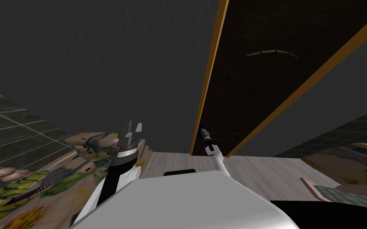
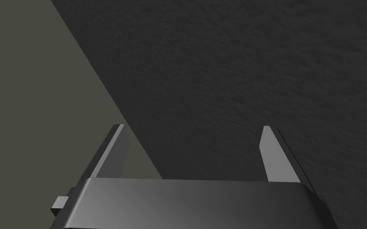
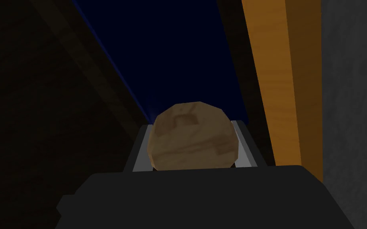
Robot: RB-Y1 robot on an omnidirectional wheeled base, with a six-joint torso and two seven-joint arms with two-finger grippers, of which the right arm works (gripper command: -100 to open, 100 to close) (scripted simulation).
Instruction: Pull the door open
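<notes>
Right tool [image 3: 191, 126] is clamped on the round tan wood-grain door knob [image 3: 190, 139], with both thin fingers pressed to its sides and the knob close against the tool's dark body. The dark brown door [image 1: 258, 79] lies just past the knob, with a dark blue strip [image 3: 170, 51] straight ahead of the tool and the orange wooden door frame [image 3: 282, 79] just beside one finger. Left tool [image 2: 193, 127] hangs well apart from the door, fingers spread wide, gripping nothing.
</notes>
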